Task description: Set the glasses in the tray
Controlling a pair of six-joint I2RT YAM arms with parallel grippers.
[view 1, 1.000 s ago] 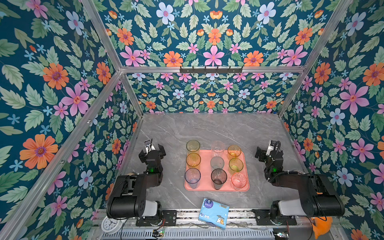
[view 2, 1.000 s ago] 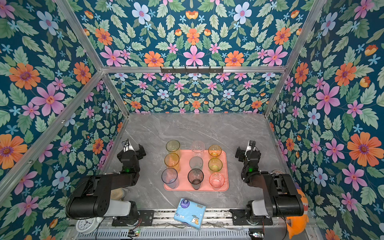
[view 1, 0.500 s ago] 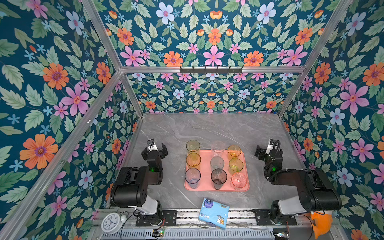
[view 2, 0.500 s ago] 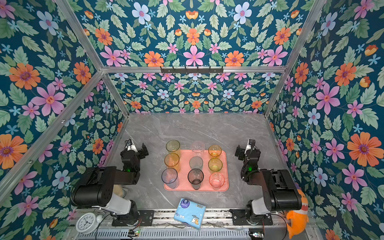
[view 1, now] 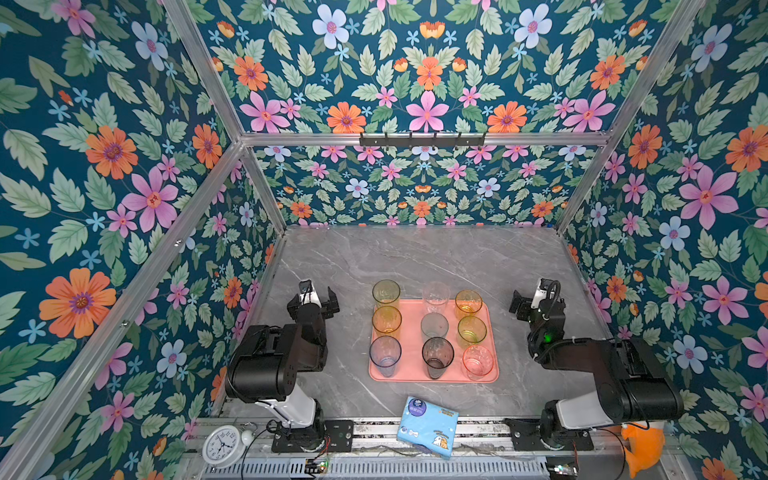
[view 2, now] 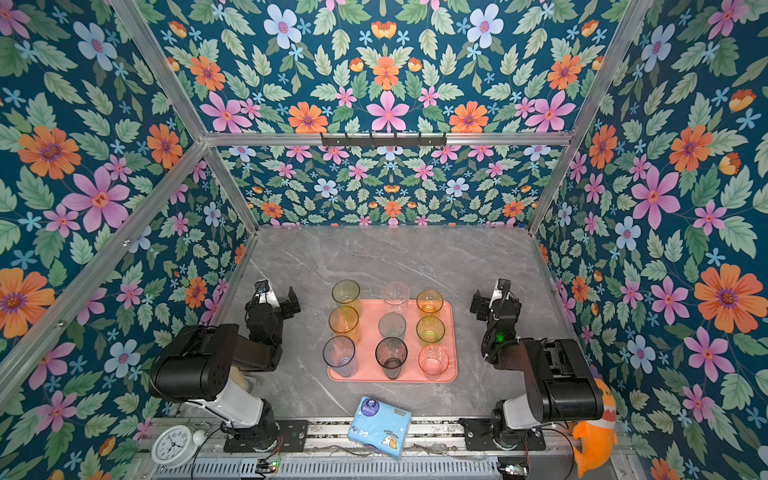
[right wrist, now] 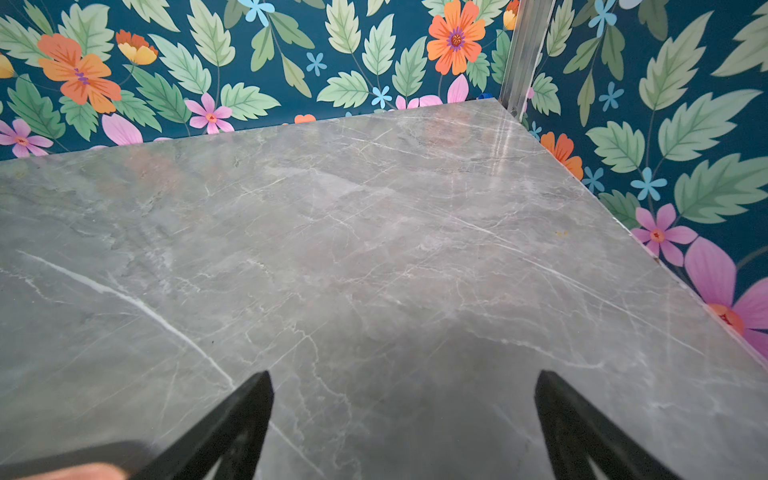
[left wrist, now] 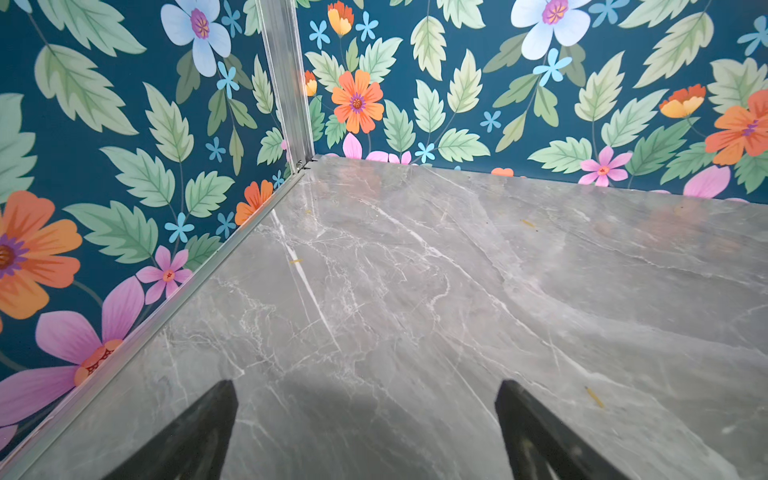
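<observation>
Behind both pincers, down by the arm bases, a light-blue soft tissue packet [view 1: 428,424] lies apart from the job. Ahead of it, the flat salmon-pink rectangular tray with rounded corners and a low rim [view 1: 409,365] sits between the two pincers, inboard of each and well apart from both. It carries nine translucent tapered tumblers [view 1: 434,326], all upright in three rows of three. The blue-grey tumbler [view 1: 385,353], smoky dark tumbler [view 1: 437,355] and pink tumbler [view 1: 478,361] stand closest to the arm bases. The yellow-green tumbler [view 1: 385,291], clear tumbler [view 1: 435,295] and amber tumbler [view 1: 468,301] stand farthest out, seemingly just inside the far rim. The gaps between them likely leave fingers room to slip out without a knock. No tumbler shows outside the tray, so the task looks complete. The left pincer [left wrist: 366,384] and right pincer [right wrist: 403,374] flank the tray, each spread wide with nothing between its black fingers; standing off to the sides probably spares the load a bump. Beyond each pincer's fingertips lies only bare grey marble-patterned tabletop [left wrist: 415,270], then the blue floral wall [left wrist: 457,83].
</observation>
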